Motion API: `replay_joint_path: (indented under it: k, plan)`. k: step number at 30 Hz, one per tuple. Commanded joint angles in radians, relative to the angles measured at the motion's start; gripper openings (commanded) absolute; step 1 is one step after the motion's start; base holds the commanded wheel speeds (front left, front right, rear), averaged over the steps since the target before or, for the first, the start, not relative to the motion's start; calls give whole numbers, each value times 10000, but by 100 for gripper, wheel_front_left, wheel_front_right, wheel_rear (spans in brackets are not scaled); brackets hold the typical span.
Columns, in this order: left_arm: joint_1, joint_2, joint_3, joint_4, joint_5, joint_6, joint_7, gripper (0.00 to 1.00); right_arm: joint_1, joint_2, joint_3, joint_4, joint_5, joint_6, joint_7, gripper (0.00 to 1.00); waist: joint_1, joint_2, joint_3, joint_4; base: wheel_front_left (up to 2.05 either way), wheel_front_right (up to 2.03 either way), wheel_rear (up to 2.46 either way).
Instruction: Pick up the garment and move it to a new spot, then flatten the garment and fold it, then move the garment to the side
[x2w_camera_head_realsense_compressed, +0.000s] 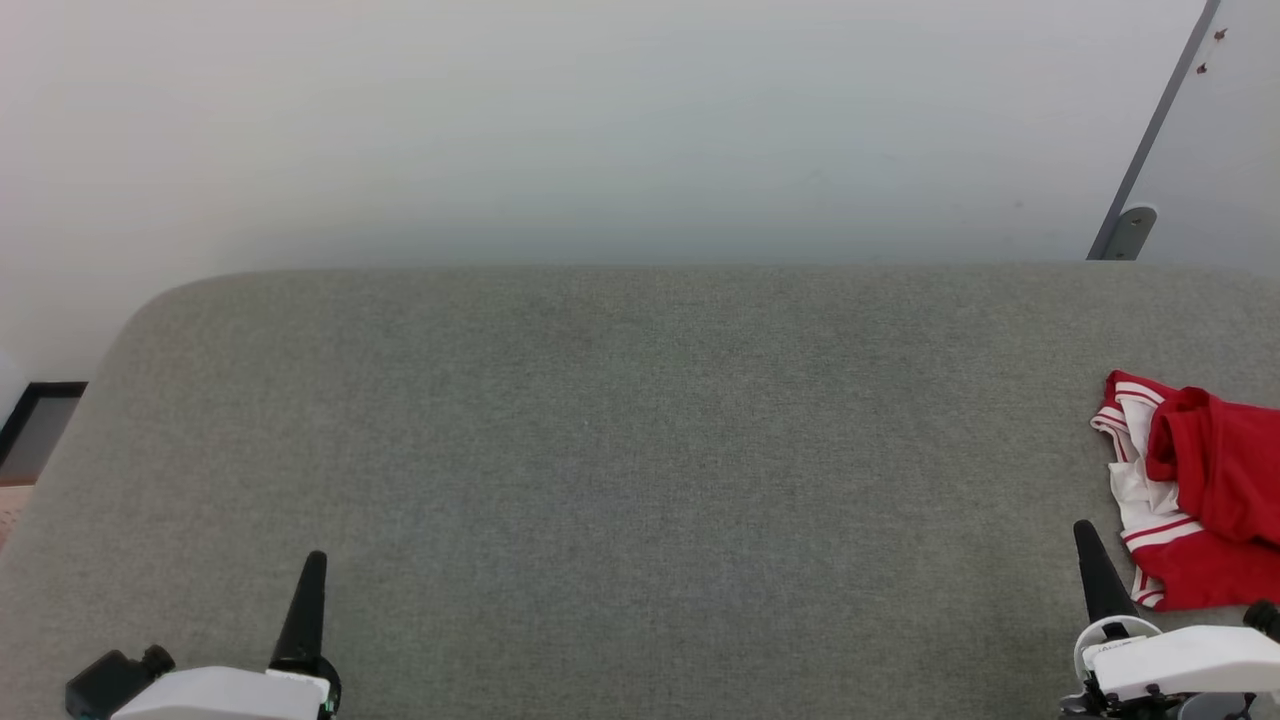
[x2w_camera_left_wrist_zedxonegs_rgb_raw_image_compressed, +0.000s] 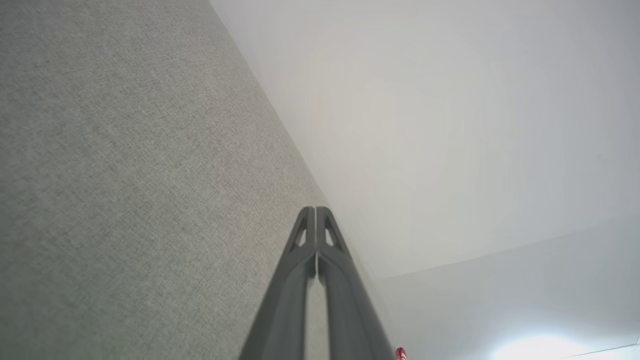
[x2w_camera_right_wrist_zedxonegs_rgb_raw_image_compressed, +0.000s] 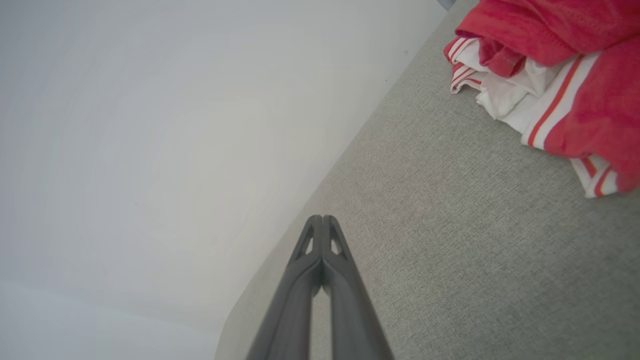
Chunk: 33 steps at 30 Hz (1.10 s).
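The garment (x2w_camera_head_realsense_compressed: 1205, 485) lies crumpled at the right edge of the grey fabric surface (x2w_camera_head_realsense_compressed: 640, 450), bright red with white parts and red-striped trim. The right wrist view has the garment (x2w_camera_right_wrist_zedxonegs_rgb_raw_image_compressed: 565, 65) at its upper right. My right gripper (x2w_camera_head_realsense_compressed: 1085, 530) rests at the lower right, just left of the garment and apart from it, its fingers pressed together on nothing. In the right wrist view, the right gripper (x2w_camera_right_wrist_zedxonegs_rgb_raw_image_compressed: 322, 217) points over bare fabric. My left gripper (x2w_camera_head_realsense_compressed: 316, 558) sits at the lower left, shut and empty. Its own view shows the left gripper (x2w_camera_left_wrist_zedxonegs_rgb_raw_image_compressed: 315, 208) with tips touching.
A pale wall (x2w_camera_head_realsense_compressed: 600, 130) rises behind the surface's far edge. A grey slanted bar (x2w_camera_head_realsense_compressed: 1150, 140) with a foot stands at the back right. A dark framed object (x2w_camera_head_realsense_compressed: 35, 425) sits on the floor beyond the rounded left corner.
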Motion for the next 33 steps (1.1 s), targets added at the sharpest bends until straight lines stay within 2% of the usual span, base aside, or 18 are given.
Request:
replay_joint_path:
  k: [1, 33]
  plan:
    - [-193, 5, 54, -103, -202, -1, 53, 0, -214, -29, -31, -135, 300, -9, 48, 0, 0, 0, 8, -1, 0, 0, 0]
    - [-558, -585, 116, -232, -2441, -1, 751, 0, -268, -33, -76, -387, 3646, -12, 742, 0, 0, 0, 200, -19, 0, 0, 0]
